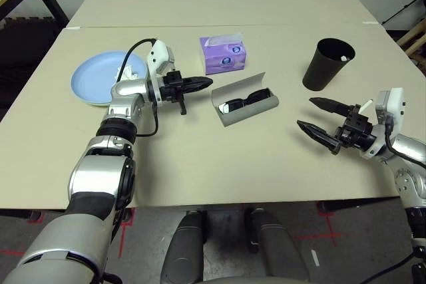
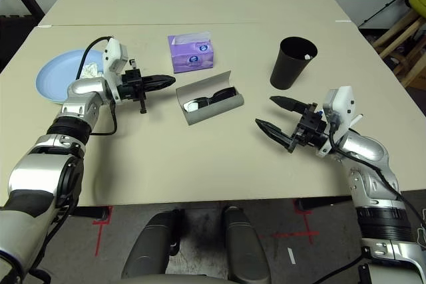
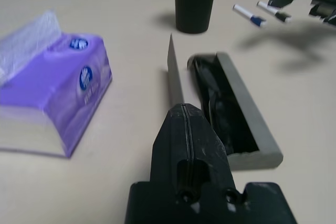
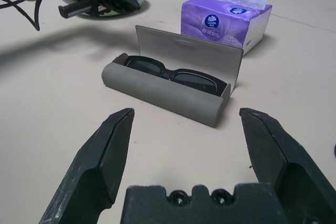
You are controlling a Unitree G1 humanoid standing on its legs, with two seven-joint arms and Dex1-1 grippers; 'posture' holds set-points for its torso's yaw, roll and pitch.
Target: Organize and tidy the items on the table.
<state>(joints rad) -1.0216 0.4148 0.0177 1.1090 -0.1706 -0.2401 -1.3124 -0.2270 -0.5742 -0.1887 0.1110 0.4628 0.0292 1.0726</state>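
Sunglasses (image 1: 245, 100) inside open glasses case (image 1: 247, 109); left gripper (image 1: 200, 84) closed, empty; right gripper (image 1: 318, 117) spread wide.

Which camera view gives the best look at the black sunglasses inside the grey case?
The right wrist view: the black sunglasses face it, both lenses visible in the open grey case. The eye views show them small from above; the left wrist view sees them end-on, partly behind the shut left gripper.

Silver segmented forearms with black joint rings, white wrist housings, looping black cables, black two-fingered hands.
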